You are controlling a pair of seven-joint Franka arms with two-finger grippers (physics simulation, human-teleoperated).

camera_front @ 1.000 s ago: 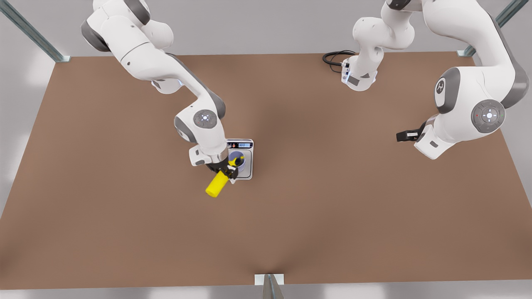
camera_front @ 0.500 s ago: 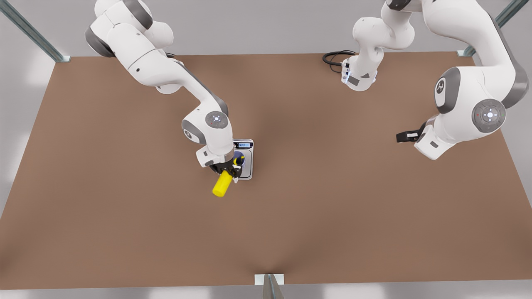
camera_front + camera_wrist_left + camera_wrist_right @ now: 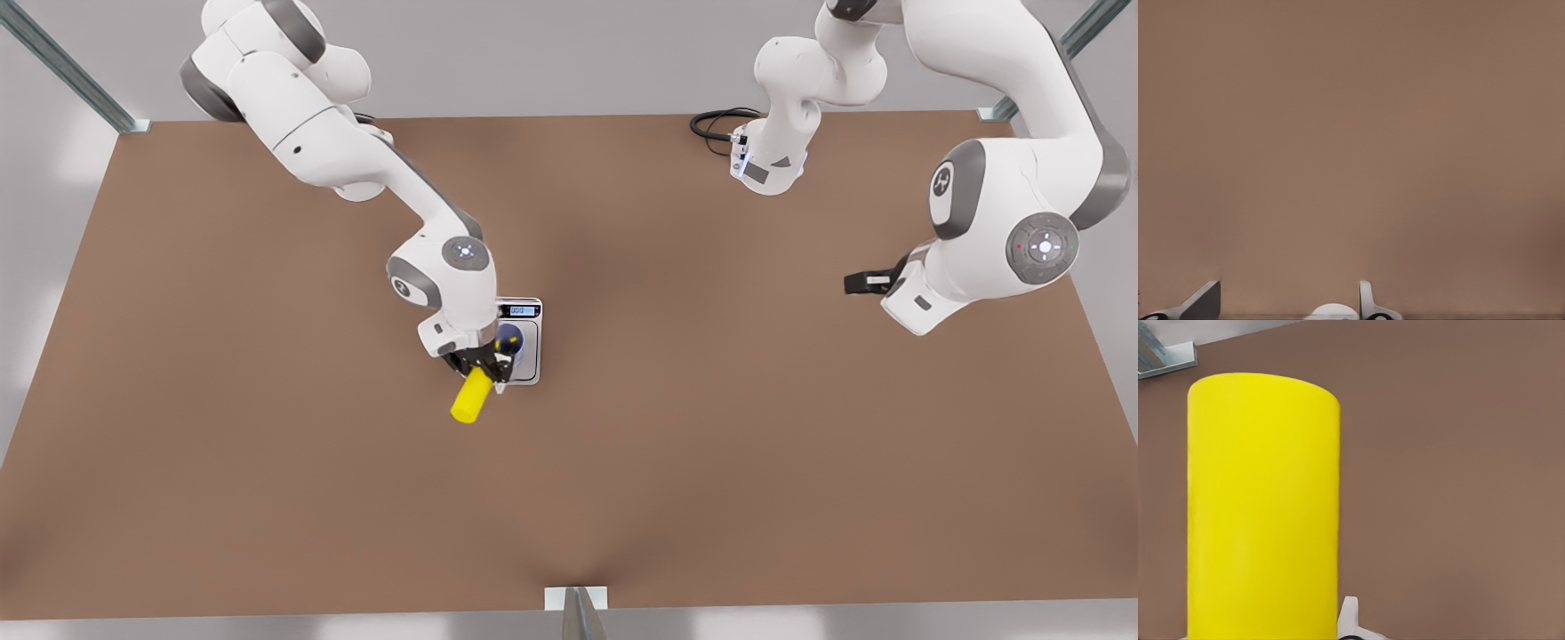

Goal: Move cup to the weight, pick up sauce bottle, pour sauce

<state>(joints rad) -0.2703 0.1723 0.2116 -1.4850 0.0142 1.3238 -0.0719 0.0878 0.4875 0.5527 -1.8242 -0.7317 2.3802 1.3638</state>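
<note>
My fingers [image 3: 484, 364] grip the bright yellow sauce bottle [image 3: 469, 397], tilted with its flat base out over the bench [image 3: 711, 427] and its nozzle end toward the cup [image 3: 509, 339], which stands on the silver-grey weight [image 3: 530, 356].

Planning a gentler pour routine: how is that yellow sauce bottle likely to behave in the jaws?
The sauce bottle looks like a smooth cylinder, so it may slip or twist in the right gripper. Tilted over the cup, it seems light. Laid down, it would probably roll.
</note>
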